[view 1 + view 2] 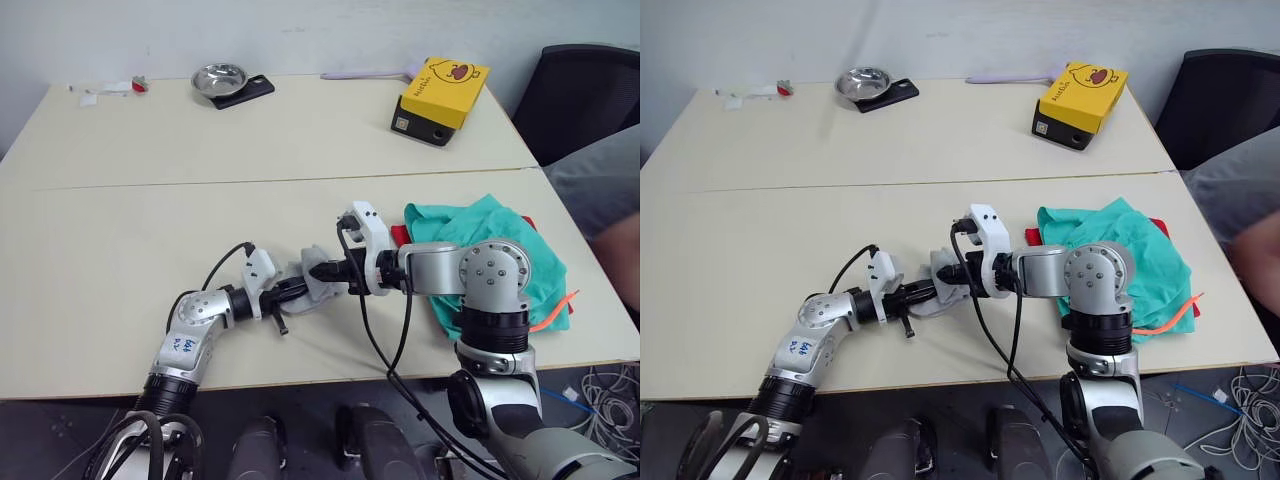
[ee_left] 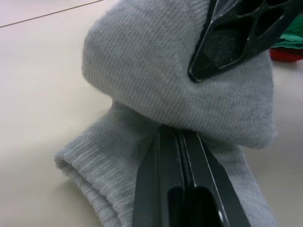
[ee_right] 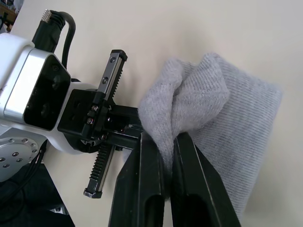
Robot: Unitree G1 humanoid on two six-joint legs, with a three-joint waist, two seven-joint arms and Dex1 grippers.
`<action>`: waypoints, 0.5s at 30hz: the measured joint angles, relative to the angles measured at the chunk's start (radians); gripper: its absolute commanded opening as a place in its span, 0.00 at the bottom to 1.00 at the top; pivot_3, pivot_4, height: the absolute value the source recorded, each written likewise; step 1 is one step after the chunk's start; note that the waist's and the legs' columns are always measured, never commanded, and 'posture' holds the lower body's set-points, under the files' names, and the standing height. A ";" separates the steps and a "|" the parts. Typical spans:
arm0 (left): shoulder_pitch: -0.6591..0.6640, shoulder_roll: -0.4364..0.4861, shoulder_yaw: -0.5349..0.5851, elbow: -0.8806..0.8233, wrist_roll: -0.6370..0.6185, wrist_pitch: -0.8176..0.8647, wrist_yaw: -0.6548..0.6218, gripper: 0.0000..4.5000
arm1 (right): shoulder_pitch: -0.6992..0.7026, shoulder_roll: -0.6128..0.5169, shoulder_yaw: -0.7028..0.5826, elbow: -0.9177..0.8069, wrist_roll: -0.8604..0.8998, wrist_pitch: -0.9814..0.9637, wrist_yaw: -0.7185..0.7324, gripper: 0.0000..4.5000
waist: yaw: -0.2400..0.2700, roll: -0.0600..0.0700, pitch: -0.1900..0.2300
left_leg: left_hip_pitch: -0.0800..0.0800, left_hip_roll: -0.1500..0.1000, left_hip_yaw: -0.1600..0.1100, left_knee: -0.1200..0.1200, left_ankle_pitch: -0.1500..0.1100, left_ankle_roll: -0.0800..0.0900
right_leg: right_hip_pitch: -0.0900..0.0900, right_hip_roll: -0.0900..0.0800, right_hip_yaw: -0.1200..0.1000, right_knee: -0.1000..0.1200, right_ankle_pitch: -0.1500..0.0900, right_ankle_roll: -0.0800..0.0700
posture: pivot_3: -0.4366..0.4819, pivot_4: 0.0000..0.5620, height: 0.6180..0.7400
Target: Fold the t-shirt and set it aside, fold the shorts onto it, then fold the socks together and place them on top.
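We see the grey socks (image 1: 312, 284) near the middle of the frame, low on the table (image 1: 150, 220). Our left gripper (image 1: 300, 290) and right gripper (image 1: 325, 273) both pinch them tight. The green shorts (image 1: 500, 245) lie at the right, on the red t-shirt (image 1: 400, 236).
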 measured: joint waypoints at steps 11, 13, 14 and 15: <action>0.020 0.065 0.028 -0.041 -0.047 0.056 -0.037 0.00 | 0.052 -0.203 0.082 -0.069 0.014 -0.108 0.351 0.93 | -0.007 0.000 0.000 | 0.000 0.001 0.000 -0.001 0.000 0.000 | -0.001 0.001 0.000 -0.001 0.000 0.000 | 0.48 0.27 1.00; 0.028 0.083 0.045 -0.045 -0.064 0.069 -0.046 0.00 | 0.078 -0.264 0.084 -0.070 0.005 -0.185 0.451 0.93 | -0.006 0.000 0.000 | -0.001 0.001 0.000 -0.001 0.000 0.000 | -0.001 0.001 0.000 -0.002 0.000 0.000 | 0.48 0.27 1.00; 0.029 0.091 0.052 -0.047 -0.070 0.077 -0.049 0.00 | 0.088 -0.286 0.085 -0.069 0.000 -0.217 0.493 0.93 | -0.006 0.000 0.000 | -0.001 0.001 0.000 -0.001 0.000 0.000 | -0.001 0.001 0.000 -0.002 0.000 0.000 | 0.48 0.27 1.00; 0.030 0.097 0.059 -0.050 -0.075 0.085 -0.054 0.00 | 0.100 -0.306 0.085 -0.068 -0.006 -0.254 0.539 0.93 | -0.005 0.000 0.000 | -0.001 0.001 0.000 -0.001 0.000 0.000 | -0.001 0.001 0.000 -0.002 0.000 0.000 | 0.48 0.27 1.00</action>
